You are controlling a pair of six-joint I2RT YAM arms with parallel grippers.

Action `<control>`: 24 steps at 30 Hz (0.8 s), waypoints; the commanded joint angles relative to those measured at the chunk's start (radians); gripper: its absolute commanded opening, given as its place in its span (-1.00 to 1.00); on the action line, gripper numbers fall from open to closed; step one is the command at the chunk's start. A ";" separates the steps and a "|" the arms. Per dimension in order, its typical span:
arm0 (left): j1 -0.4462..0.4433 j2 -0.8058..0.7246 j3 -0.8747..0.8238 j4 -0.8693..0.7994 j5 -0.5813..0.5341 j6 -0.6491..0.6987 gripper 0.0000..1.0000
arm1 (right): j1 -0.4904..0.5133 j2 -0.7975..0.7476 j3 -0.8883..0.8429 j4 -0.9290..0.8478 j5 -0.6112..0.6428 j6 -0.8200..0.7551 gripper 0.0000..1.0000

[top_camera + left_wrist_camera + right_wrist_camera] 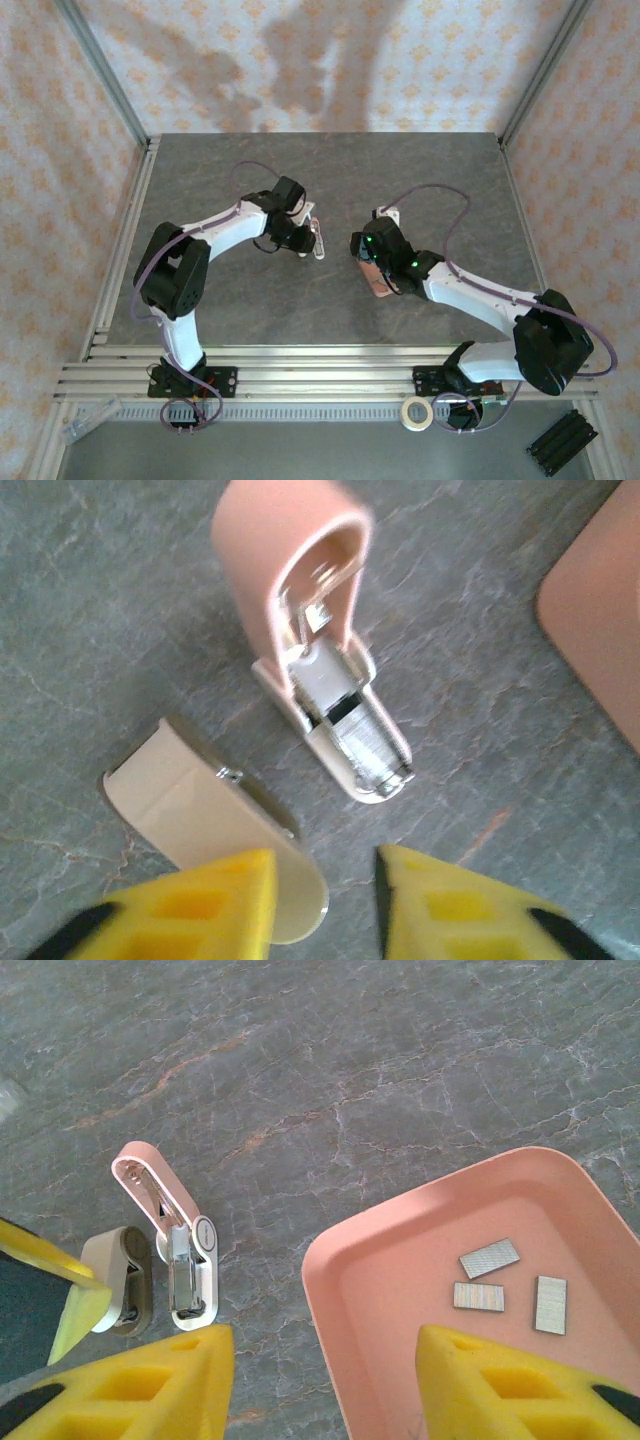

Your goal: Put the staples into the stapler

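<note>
Staples [490, 1258], three grey blocks, lie in the salmon tray [400, 1290] at the lower right of the right wrist view, near the right gripper [325, 1360], which is spread wide and empty, probably poised to pick one. Up close, the left wrist view resolves what the overhead blurs: the stapler [340, 720] mid-frame, hinged open with its channel bared for loading, and the left gripper [325, 880] parted, holding nothing.

white arms [225, 222] with black joints [175, 275], purple cables [467, 203], green lights [372, 240], yellow fingers [440, 910]
</note>
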 commanded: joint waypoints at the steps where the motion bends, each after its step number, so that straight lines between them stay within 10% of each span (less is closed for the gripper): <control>1: -0.003 -0.019 0.091 -0.043 -0.012 0.007 -0.05 | -0.001 -0.015 -0.014 -0.006 0.031 0.010 0.02; 7: 0.013 0.052 0.220 -0.014 0.039 0.030 0.35 | -0.001 -0.032 -0.021 -0.019 0.042 0.008 0.02; 24: 0.026 0.304 0.438 -0.053 0.188 0.224 0.27 | -0.001 -0.065 -0.035 -0.059 0.086 -0.009 0.04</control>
